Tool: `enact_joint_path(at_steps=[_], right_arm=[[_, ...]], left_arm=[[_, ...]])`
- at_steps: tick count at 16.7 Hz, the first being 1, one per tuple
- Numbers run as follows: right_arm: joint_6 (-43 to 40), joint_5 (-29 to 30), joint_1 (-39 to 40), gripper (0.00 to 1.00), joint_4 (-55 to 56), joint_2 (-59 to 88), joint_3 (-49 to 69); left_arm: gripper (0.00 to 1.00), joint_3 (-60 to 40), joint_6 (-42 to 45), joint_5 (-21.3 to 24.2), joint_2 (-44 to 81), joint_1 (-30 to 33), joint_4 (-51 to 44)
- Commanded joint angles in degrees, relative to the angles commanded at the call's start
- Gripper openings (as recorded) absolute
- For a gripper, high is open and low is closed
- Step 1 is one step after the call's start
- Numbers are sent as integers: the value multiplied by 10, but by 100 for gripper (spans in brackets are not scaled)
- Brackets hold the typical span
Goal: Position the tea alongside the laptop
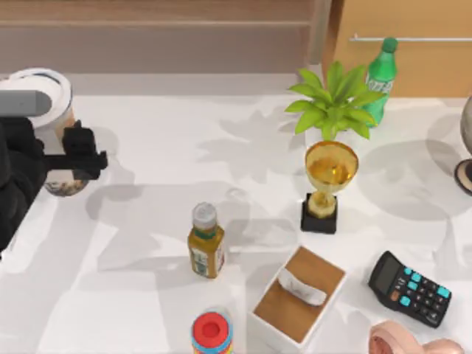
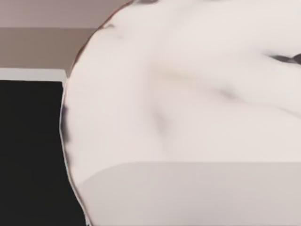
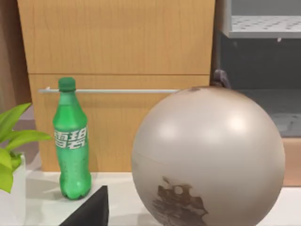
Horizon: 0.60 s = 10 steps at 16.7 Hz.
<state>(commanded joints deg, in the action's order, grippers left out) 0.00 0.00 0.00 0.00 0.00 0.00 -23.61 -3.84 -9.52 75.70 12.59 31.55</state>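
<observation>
Left tool [image 1: 70, 158] is at the counter's [image 1: 243, 147] far left edge, fingers closed on the tea [image 1: 51, 110], which appears raised off the surface, though height is hard to judge from above. Its white lid [image 2: 188, 94] sits close before the left wrist camera. Right tool's state: cannot tell.

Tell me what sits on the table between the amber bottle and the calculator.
In the top view, the open tissue box lies between the amber bottle and the calculator, with the gold trophy standing just behind that line.
</observation>
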Motion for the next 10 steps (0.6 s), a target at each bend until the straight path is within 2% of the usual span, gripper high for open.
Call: enact_joint_path(at_steps=[10], right_arm=[[0,0,0,100,0,0,0]], left_arm=[[0,20,0,1,44,-1,77]])
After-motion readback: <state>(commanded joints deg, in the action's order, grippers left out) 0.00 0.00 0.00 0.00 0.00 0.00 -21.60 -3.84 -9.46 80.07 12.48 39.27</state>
